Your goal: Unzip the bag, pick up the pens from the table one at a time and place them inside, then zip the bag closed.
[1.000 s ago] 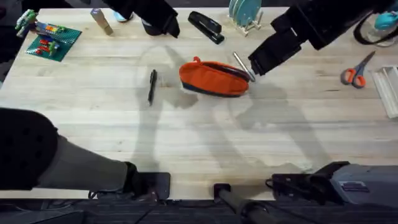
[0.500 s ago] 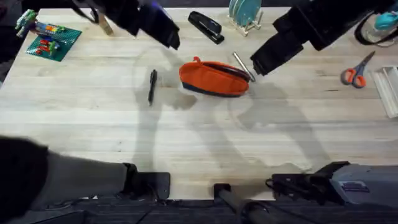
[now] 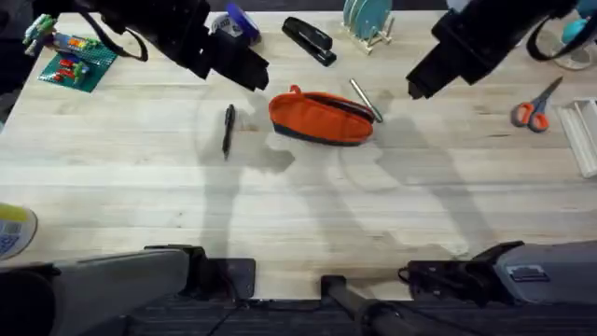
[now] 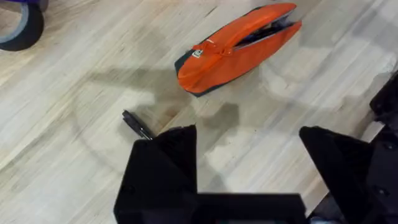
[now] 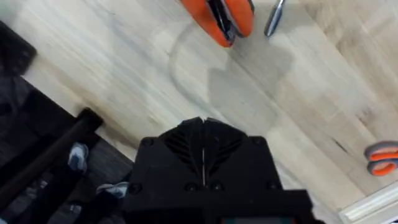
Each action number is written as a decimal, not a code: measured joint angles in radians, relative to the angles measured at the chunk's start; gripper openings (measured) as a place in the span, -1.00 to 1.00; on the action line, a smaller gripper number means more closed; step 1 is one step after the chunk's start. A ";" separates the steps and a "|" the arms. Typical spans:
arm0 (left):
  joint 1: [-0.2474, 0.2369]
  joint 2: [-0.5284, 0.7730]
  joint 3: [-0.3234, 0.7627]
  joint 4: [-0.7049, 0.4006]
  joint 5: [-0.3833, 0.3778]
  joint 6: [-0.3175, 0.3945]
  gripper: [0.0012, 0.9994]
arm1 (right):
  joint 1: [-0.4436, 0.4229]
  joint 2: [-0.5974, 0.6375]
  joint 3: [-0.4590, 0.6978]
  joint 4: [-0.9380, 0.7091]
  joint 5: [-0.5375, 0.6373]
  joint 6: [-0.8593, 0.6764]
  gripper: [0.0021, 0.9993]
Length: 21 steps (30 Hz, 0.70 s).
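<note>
Bag (image 3: 321, 118) lies on its side near the middle of the table (image 3: 298, 205), its zip partly parted. The silvery pen (image 3: 365, 99) rests against its far right end; the black pen (image 3: 228, 129) lies apart on its left. My left claw (image 4: 249, 152) hangs above the black pen, fingers spread and holding nothing. My right claw (image 5: 203, 149) is pressed closed, empty, raised right of the bag.

Count on table (image 3: 298, 205): 1 bag (image 3: 320, 119); 2 pens, 1 black (image 3: 228, 129) and 1 silver-grey (image 3: 364, 98); 1 stapler (image 3: 309, 40); 1 scissors (image 3: 535, 106); 1 tape roll (image 3: 239, 23); 1 brick plate (image 3: 78, 59); 2 grippers, left (image 3: 244, 69), right (image 3: 422, 82).
</note>
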State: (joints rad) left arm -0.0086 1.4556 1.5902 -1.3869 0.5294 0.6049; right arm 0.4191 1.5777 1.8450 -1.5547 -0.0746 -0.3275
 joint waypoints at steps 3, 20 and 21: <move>0.000 0.000 0.000 0.000 0.000 0.000 0.99 | -0.045 0.002 0.000 0.023 -0.013 -0.048 -0.94; 0.000 0.000 0.000 0.004 -0.021 -0.001 0.99 | -0.296 0.004 -0.083 0.138 -0.344 -0.288 -0.94; 0.000 0.000 0.000 0.004 -0.029 -0.001 0.99 | -0.296 0.005 -0.107 0.159 -0.353 -0.291 -0.94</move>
State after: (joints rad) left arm -0.0086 1.4558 1.5902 -1.3827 0.5007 0.6041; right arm 0.1226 1.5825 1.7382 -1.3959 -0.4280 -0.6188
